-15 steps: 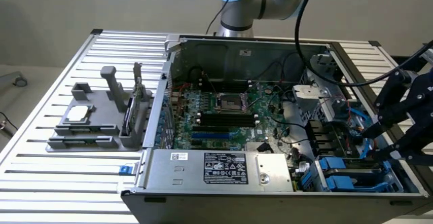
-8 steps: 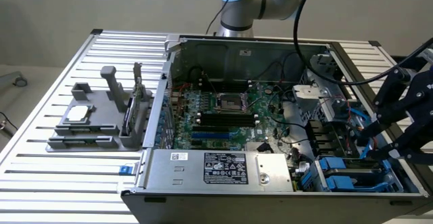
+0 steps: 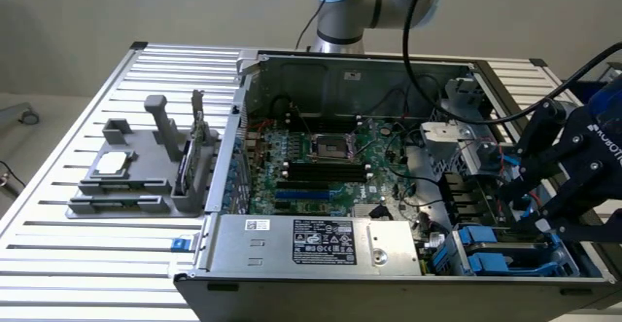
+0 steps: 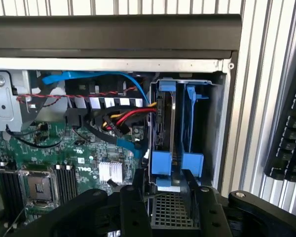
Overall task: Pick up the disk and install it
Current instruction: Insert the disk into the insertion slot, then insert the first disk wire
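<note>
The disk (image 4: 165,123) stands edge-on in the drive bay (image 4: 214,123) at the corner of the open computer case, its grey body between blue carrier ends. A second blue carrier (image 4: 192,123) sits beside it in the same bay. My gripper (image 4: 164,177) is open, its two black fingers (image 4: 140,197) spread on either side of the disk's near blue end without clearly pressing it. In the exterior view the gripper (image 3: 542,224) hovers just above the bay's blue carriers (image 3: 486,253) at the case's front, on the exterior view's right.
The motherboard (image 3: 321,162) and power supply (image 3: 321,242) fill the case. Red, yellow and blue cables (image 4: 123,118) run beside the bay. A grey fixture (image 3: 146,169) holds a small silver chip (image 3: 110,163) and a thin card (image 3: 197,147). A keyboard (image 4: 291,133) lies outside the case.
</note>
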Robot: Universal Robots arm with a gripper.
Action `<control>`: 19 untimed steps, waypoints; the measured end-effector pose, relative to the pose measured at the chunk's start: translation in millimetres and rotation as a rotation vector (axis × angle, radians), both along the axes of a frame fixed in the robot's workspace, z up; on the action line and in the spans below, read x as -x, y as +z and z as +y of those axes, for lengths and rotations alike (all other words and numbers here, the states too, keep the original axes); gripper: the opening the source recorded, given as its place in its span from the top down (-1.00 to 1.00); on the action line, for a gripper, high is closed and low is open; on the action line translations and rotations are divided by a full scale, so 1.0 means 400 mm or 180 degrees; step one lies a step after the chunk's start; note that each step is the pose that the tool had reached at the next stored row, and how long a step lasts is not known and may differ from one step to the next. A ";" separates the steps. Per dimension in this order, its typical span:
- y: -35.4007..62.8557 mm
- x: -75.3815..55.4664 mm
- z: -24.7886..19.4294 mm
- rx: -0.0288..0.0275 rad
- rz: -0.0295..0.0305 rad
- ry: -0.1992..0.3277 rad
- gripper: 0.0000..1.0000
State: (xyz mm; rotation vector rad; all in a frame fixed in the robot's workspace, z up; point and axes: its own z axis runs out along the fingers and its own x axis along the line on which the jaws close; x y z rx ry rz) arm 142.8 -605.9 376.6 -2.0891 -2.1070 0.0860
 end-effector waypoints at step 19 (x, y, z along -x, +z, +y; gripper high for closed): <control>0.000 0.001 0.025 0.0000 -0.0060 0.0000 0.15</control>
